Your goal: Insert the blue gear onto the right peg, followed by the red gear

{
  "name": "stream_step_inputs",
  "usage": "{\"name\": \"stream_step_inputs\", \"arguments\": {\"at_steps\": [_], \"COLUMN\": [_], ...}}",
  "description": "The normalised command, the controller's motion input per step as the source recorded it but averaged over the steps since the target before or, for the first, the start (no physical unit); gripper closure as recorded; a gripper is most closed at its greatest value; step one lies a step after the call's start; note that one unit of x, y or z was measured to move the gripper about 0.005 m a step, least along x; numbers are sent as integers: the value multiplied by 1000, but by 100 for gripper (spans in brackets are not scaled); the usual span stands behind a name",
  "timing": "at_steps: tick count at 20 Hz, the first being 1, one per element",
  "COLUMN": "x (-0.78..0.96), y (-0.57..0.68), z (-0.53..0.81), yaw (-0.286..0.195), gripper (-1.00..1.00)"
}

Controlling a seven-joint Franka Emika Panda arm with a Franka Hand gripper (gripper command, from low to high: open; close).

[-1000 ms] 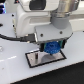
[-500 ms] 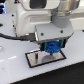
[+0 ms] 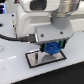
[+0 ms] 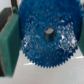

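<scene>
1. The gripper (image 3: 51, 49) is clamped on the blue gear (image 4: 47, 36) — in the wrist view a green finger (image 4: 10, 42) presses flat against the toothed rim on one side, and a sliver of its partner shows at the opposite edge.

2. Held by the rim like this, the gear lies flat with its centre hub (image 4: 49, 34) left uncovered, which is what a peg must pass through; a grip across the middle would block the bore.

3. In the exterior view the gear hangs low over the grey black-bordered plate (image 3: 34, 58), close to its surface. It does not yet sit on the right peg, since the peg's lower part shows just below the gear's front rim.

4. My judgement: the blue gear's insertion is still to come, and a straight descent with no tilt is what it calls for.

5. The red gear is not in view in either picture; its turn is not yet begun.
</scene>
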Motion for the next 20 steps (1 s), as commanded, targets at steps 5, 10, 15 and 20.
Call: {"name": "stream_step_inputs", "arguments": {"at_steps": [5,10,15,20], "x": [142,109,272,184], "y": [46,76,-52,-71], "z": [340,150,-2,-22], "yaw": [0,0,0,0], "gripper": [100,100,100,100]}}
